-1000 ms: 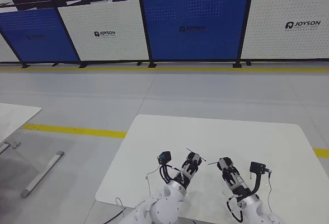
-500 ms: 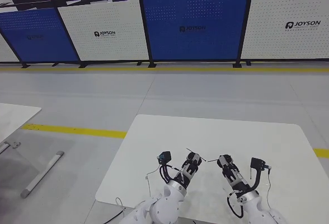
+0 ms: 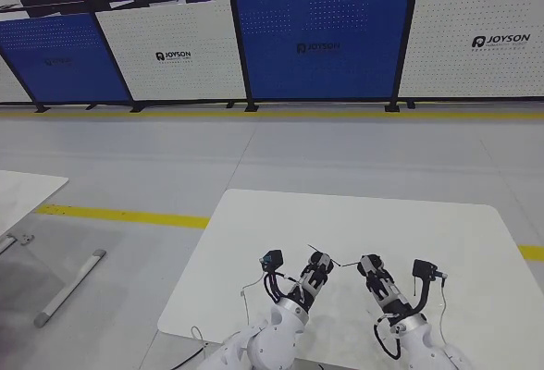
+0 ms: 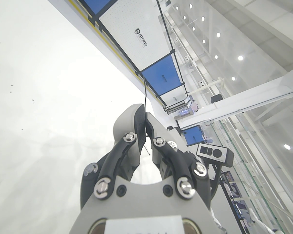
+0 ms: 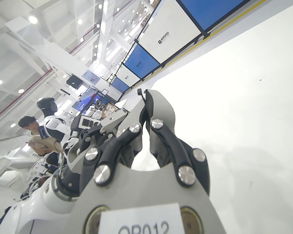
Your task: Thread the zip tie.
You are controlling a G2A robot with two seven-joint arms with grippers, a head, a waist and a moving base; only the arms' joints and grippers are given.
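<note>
Left claw and right claw, each clamped on its own thin black plastic zip tie.
We log both claws tip to tip at lower centre of the top view, above the white rounded table; whether the ties' ends touch, we cannot tell. Risk, by our judgement: the limp tail bends or slips between the pads and misses the head slot.

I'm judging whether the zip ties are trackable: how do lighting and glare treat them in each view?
Top view: even light, the zip ties dark hairlines against the white table. Left wrist view: the table glares, so the strap reads dark beyond the left gripper. Right wrist view: ceiling lamps flare; the tie's end shows dark at the right gripper.
</note>
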